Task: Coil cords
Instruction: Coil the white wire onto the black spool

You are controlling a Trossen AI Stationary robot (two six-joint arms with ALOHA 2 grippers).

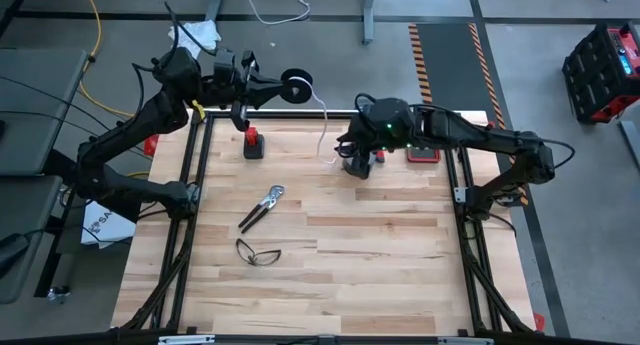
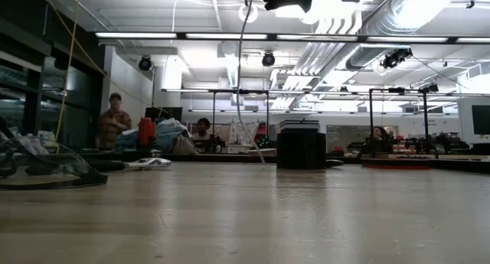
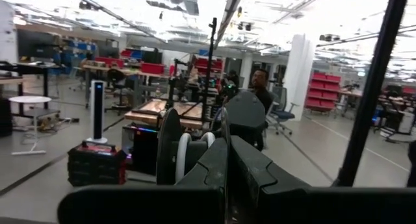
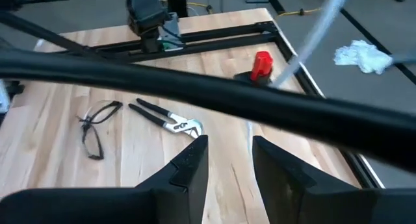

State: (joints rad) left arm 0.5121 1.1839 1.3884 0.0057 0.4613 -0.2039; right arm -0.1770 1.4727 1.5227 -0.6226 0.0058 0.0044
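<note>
My left gripper (image 1: 283, 86) is high over the table's far edge, shut on a small black round spool (image 1: 297, 84) wound with thin white cord. The spool also shows in the left wrist view (image 3: 179, 152). A loose length of the cord (image 1: 323, 125) hangs from the spool, and its end lies on the table near my right gripper. In the low view the cord (image 2: 241, 80) hangs as a thin line. My right gripper (image 1: 357, 165) is at the far middle of the table, open and empty (image 4: 229, 162). The cord passes blurred close to its camera (image 4: 305, 45). My left gripper holds the spool at its black flange (image 3: 224, 130), pinched between the two shut fingers (image 3: 250, 175). The fingers come level from the table's left side. The spool is lifted clear, its axis about level, with the cord hanging slack below it.
Pliers (image 1: 262, 206) and glasses (image 1: 258, 252) lie on the wood at the middle left. A red-and-black item (image 1: 253, 143) stands at the far left, a red item (image 1: 422, 153) at the far right. Black frame rails (image 1: 200, 175) run along the table's edges. People sit beyond the table (image 2: 113, 118).
</note>
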